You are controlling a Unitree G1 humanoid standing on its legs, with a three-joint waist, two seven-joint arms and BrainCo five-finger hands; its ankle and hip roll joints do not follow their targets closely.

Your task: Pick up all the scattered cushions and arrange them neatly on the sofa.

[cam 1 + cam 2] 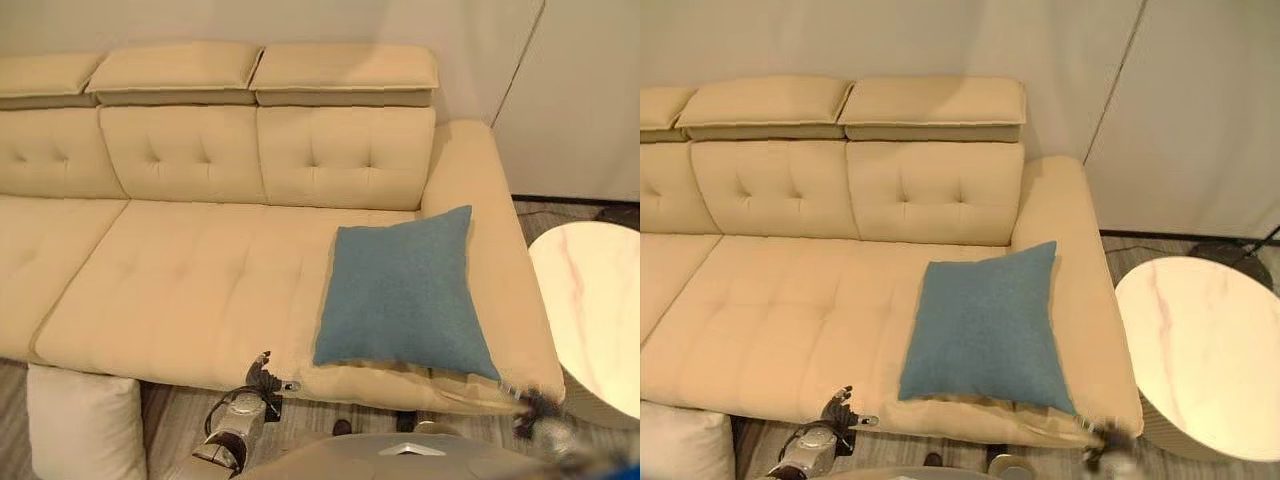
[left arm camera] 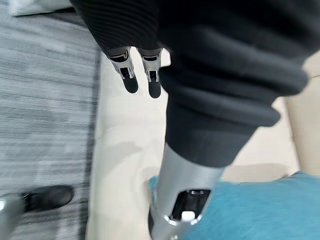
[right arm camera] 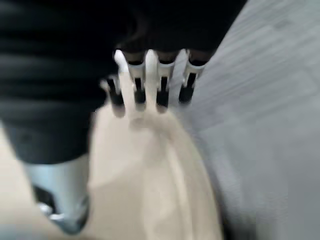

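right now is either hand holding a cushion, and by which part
Neither. The square blue fabric cushion lies free on the beige sofa. Left hand and right hand have straight fingers at the sofa's front edge, gripping nothing.

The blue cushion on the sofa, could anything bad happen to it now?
Maybe. The square blue fabric cushion lies flat near the front edge of the beige leather sofa, beside its armrest, so a nudge from the left hand or right hand, both close to that edge, might slide it off. A white cushion also sits on the floor by the sofa's front and could be forgotten.
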